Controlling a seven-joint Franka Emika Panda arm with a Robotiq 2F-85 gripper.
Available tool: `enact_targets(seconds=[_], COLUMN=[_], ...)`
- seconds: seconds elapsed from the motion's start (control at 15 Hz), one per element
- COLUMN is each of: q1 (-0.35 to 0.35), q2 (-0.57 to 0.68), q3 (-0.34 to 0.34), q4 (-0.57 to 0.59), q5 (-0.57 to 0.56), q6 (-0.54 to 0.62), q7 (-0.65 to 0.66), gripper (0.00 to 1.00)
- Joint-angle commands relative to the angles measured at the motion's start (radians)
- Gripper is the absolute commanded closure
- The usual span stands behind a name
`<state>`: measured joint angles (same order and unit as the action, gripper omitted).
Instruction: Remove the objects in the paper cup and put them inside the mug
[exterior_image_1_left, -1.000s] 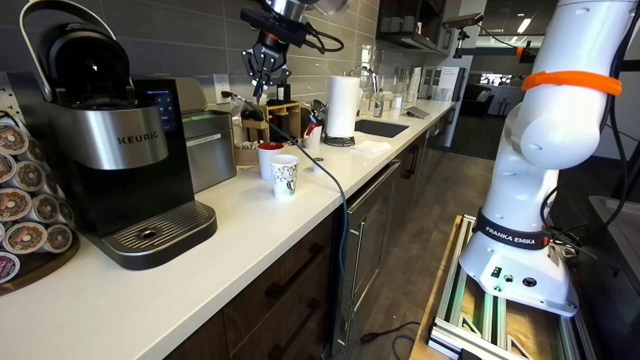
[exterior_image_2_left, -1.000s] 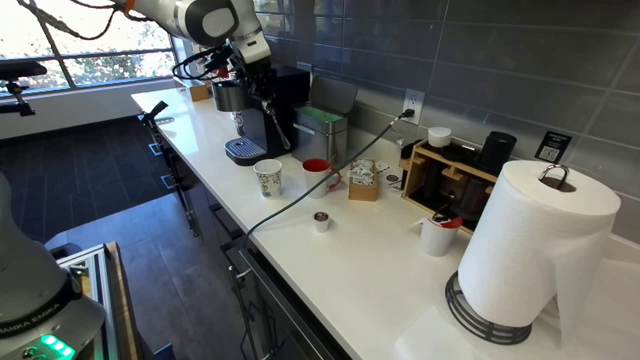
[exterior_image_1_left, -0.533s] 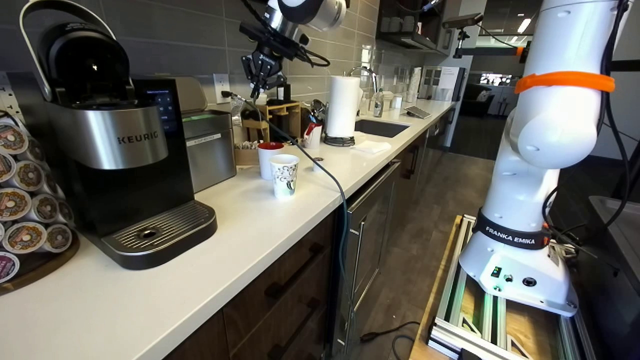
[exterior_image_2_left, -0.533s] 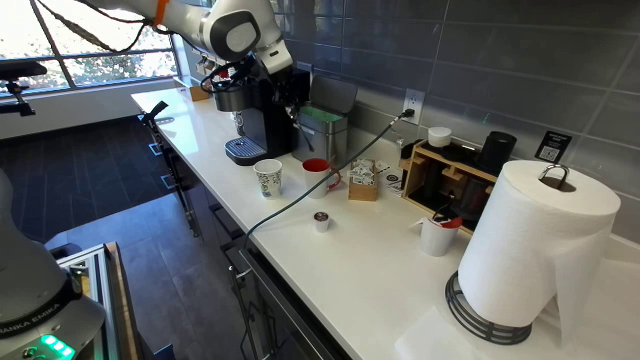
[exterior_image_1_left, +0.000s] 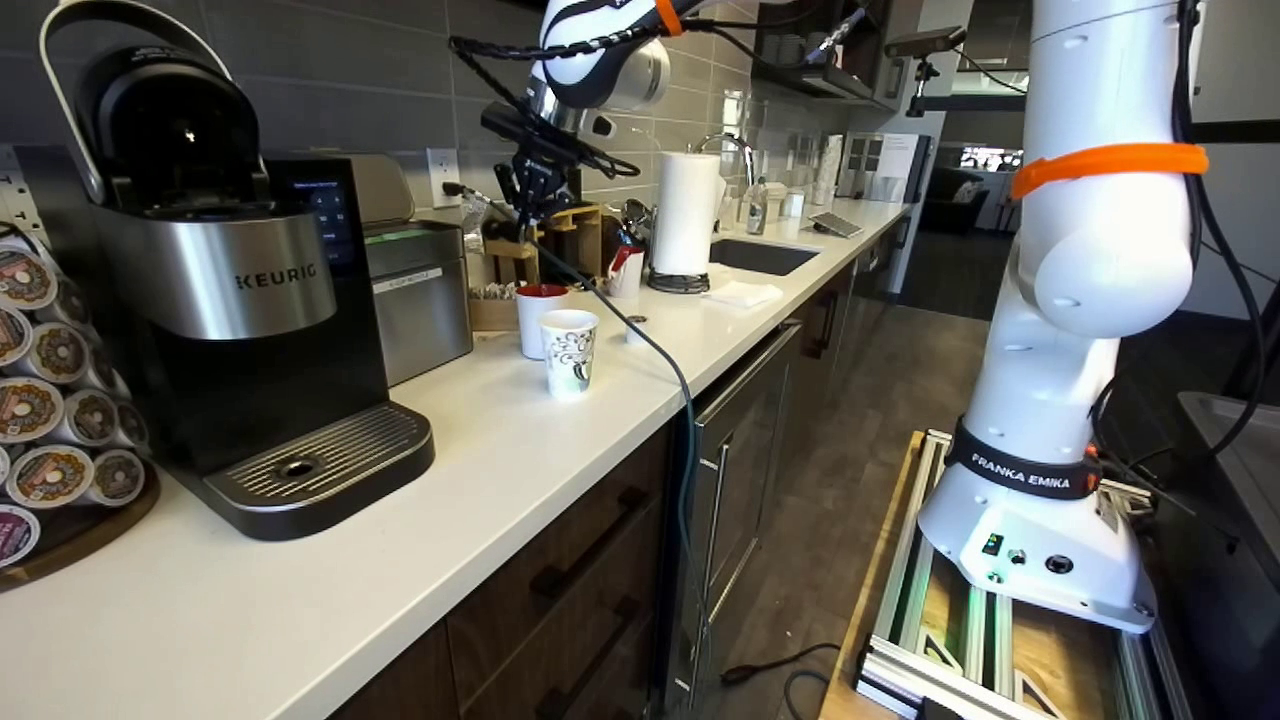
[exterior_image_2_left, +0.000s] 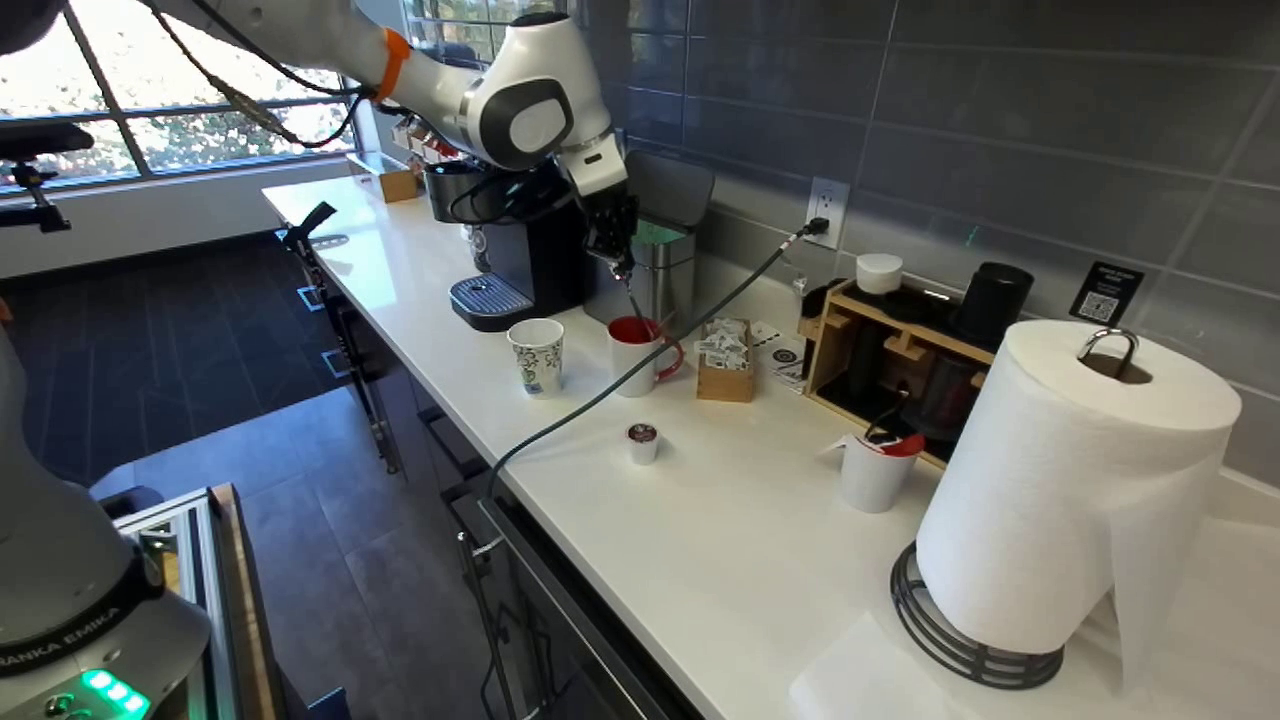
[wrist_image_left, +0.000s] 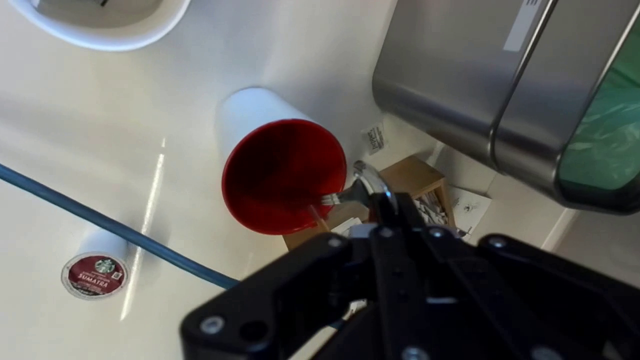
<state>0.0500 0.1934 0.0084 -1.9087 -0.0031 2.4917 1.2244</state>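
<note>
My gripper (wrist_image_left: 386, 212) is closed around a metal utensil (wrist_image_left: 374, 181), whose lower end is at the mouth of the mug (wrist_image_left: 255, 112); how deep it goes, I cannot tell. The paper cup (exterior_image_2_left: 537, 358) stands upright near the mug, toward the front edge of the counter (exterior_image_2_left: 700, 550). Farther from the mug, across the cable (wrist_image_left: 75, 207), stands a coffee pod (exterior_image_2_left: 643, 445).

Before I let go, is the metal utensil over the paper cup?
No, in the wrist view the metal utensil reaches over the open, red-lined mug, and the paper cup stands apart from it.
</note>
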Motion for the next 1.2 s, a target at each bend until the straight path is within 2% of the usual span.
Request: enact_targets(seconds=[0.0,0.27,0.53,0.6,0.73,1.0,1.13], q1=[0.014,0.012,0.016,0.016,0.017,0.022,0.019], q2=[0.052,0.079,0.098,0.101,0.105,0.082,0.037], q3=[-0.008,-0.010,-0.025,-0.027,-0.029,-0.026,-0.012], q4=[0.051,0.064,0.061,0.061,0.065,0.068,0.057], q5=[0.047,0.093,0.086,0.085,0.086,0.081,0.087], q6=[-0.051,-0.122,-0.102,-0.100,-0.100,-0.128,-0.196], q7=[0.029,0.033,0.068,0.073,0.082,0.083,0.026], gripper=[0.99,0.99,0.99,0.70,0.63,0.32,0.19])
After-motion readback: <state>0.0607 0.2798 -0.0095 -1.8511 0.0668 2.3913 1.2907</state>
